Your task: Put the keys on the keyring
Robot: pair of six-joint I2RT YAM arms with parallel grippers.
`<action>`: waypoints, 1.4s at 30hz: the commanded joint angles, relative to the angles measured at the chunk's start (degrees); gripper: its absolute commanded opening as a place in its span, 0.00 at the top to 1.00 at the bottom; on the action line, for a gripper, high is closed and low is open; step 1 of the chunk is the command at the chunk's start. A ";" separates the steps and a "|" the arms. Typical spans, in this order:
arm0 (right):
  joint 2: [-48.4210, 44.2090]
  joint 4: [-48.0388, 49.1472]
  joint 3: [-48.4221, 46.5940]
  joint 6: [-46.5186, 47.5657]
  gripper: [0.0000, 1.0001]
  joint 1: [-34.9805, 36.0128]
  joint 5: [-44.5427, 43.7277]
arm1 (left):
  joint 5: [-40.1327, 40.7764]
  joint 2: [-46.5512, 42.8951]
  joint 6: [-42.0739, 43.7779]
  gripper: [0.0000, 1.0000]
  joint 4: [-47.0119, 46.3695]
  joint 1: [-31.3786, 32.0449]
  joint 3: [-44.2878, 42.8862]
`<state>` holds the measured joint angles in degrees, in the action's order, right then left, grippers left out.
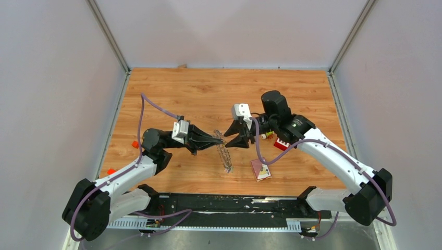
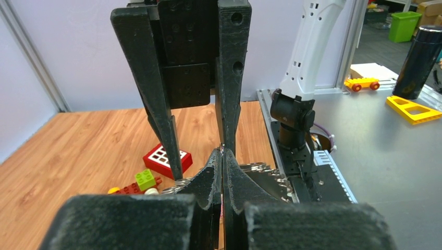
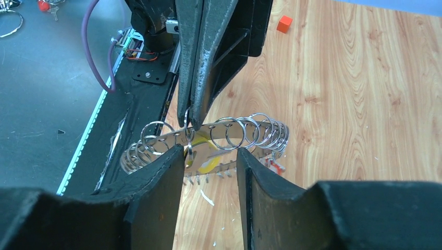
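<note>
The keyring (image 1: 225,155) is a curved metal band strung with many silver split rings. My left gripper (image 1: 219,139) is shut on its upper end and holds it hanging above the table. In the right wrist view the left fingertips (image 3: 194,115) pinch the keyring (image 3: 245,130) at one ring. My right gripper (image 1: 233,136) is open, its jaws (image 3: 208,152) pointing at the band from the right side without touching it. In the left wrist view my left gripper (image 2: 222,152) is shut, with rings (image 2: 260,167) showing beside it. A yellow piece (image 3: 212,163) and a red tag (image 3: 276,164) show under the band; no separate key can be made out.
A pink card with a yellow spot (image 1: 261,170) lies near the front edge. A red block with white buttons (image 1: 281,143) and a yellow-red-green toy (image 1: 267,135) lie under the right arm. Two orange cubes (image 1: 134,144) (image 1: 111,171) lie at the left. The black base rail (image 1: 234,203) runs along the near edge.
</note>
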<state>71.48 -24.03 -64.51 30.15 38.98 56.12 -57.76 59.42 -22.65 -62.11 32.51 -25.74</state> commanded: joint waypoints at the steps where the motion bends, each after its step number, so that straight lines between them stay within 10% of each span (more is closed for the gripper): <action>1: -3.25 -0.49 0.13 2.07 0.59 -0.03 1.08 | 0.19 -1.38 0.27 1.00 -3.45 -0.09 -0.28; 19: -2.19 -0.62 0.46 2.36 0.85 -0.16 1.90 | -0.05 -1.52 -0.38 1.00 -4.35 -0.08 -0.30; 42: -5.74 -3.83 -0.26 5.45 0.70 -1.23 -0.30 | -0.34 -2.12 1.66 1.00 -3.53 -0.18 0.42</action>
<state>67.75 -27.16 -63.66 33.56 38.04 55.79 -58.39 58.74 -22.17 -62.52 32.51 -24.99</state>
